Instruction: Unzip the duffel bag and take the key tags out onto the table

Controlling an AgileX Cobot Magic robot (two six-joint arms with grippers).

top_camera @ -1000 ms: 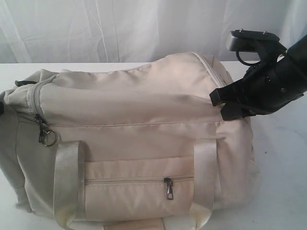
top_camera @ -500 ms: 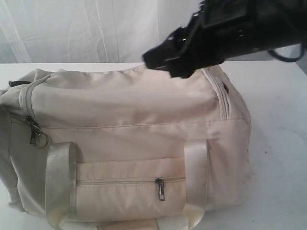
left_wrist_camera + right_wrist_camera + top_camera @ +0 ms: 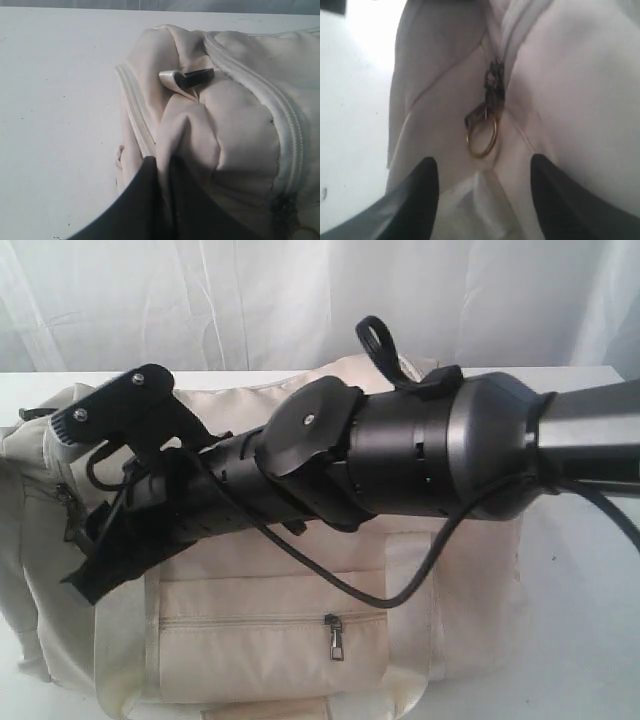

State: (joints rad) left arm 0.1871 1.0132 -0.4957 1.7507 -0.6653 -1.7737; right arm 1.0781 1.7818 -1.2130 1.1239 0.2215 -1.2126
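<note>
The cream duffel bag (image 3: pixel 400 590) lies on the white table (image 3: pixel 590 640) with its main zip closed. My right arm reaches across the bag to its left end. There the right gripper (image 3: pixel 482 167) is open, and the main zipper pull with its brass ring (image 3: pixel 482 132) hangs just beyond the fingertips, untouched. In the exterior view the right gripper (image 3: pixel 95 575) covers that end of the bag. My left gripper (image 3: pixel 162 162) is shut on a fold of the duffel bag (image 3: pixel 240 125) at its end panel. The key tags are out of view.
The front pocket's zipper pull (image 3: pixel 333 636) hangs closed low on the bag's near side. A small webbing tab with a black end (image 3: pixel 187 79) sticks out near the left gripper. A white curtain (image 3: pixel 200 300) backs the table (image 3: pixel 55 100).
My right arm has swung from the bag's right end across to its left end, and its jaws have opened. The bag has shifted slightly left. The left gripper keeps its pinch.
</note>
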